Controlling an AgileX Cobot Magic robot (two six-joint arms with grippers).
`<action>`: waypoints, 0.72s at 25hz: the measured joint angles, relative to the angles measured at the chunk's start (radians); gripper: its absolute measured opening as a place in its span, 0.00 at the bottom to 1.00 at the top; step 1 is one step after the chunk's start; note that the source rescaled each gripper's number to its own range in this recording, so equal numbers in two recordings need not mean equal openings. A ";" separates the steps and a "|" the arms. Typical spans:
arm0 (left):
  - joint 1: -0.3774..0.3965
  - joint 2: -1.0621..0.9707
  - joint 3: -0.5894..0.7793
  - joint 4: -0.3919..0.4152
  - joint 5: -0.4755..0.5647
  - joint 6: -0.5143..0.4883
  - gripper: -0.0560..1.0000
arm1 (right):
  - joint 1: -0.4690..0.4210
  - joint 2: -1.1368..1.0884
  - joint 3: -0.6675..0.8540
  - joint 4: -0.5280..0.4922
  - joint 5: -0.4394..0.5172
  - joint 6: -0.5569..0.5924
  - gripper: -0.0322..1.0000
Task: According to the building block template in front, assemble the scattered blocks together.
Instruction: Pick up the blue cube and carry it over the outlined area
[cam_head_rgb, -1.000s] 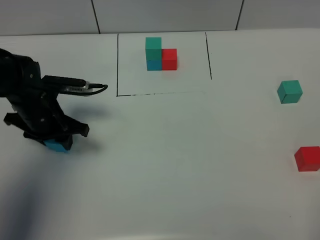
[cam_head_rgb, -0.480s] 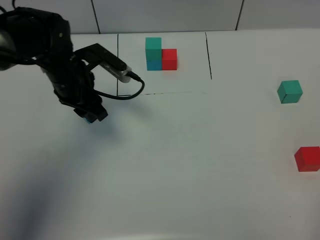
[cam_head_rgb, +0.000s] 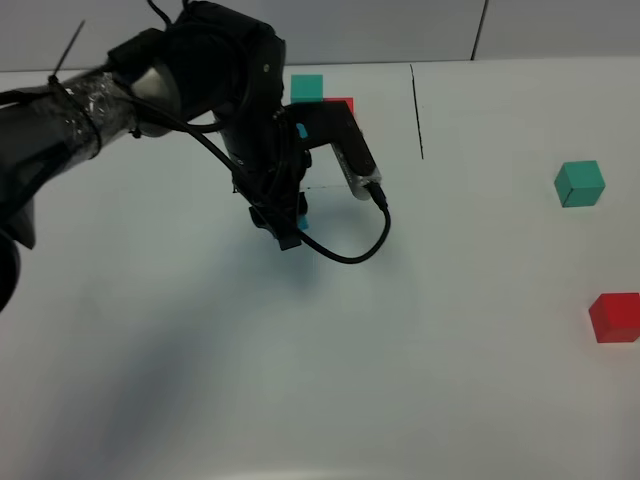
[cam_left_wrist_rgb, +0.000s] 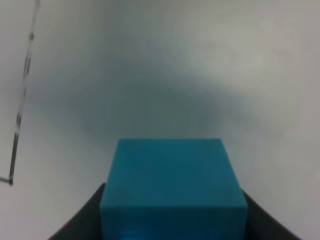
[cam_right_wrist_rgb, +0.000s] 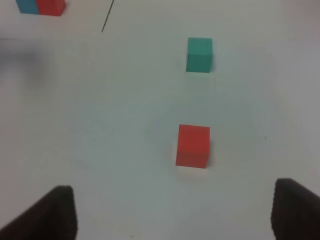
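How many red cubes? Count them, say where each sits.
2. One red cube lies loose near the right edge; the other stands in the framed template, partly behind the left arm, which may hide more.

I'm looking over a plain white tabletop (cam_head_rgb: 450, 380), pale grey wall panels (cam_head_rgb: 340, 30) running along the back, dark seams (cam_head_rgb: 479, 30) splitting them, soft diffuse light washing over everything, brighter glare showing at near edge.

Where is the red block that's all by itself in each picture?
Exterior high: the lone red block sits at the right edge, nearer the front than the loose green block.
Left wrist: not in it.
Right wrist: the lone red block is near the middle, with the loose green block beyond it.
Shared landmark: the loose green block, in the two views that show the red one.
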 joint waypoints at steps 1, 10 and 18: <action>-0.013 0.016 -0.020 0.008 0.014 0.015 0.05 | 0.000 0.000 0.000 0.000 0.000 0.000 0.65; -0.088 0.141 -0.182 0.092 0.085 0.109 0.05 | 0.000 0.000 0.000 0.000 0.000 0.000 0.65; -0.112 0.227 -0.276 0.083 0.090 0.160 0.05 | 0.000 0.000 0.000 0.000 0.000 0.000 0.65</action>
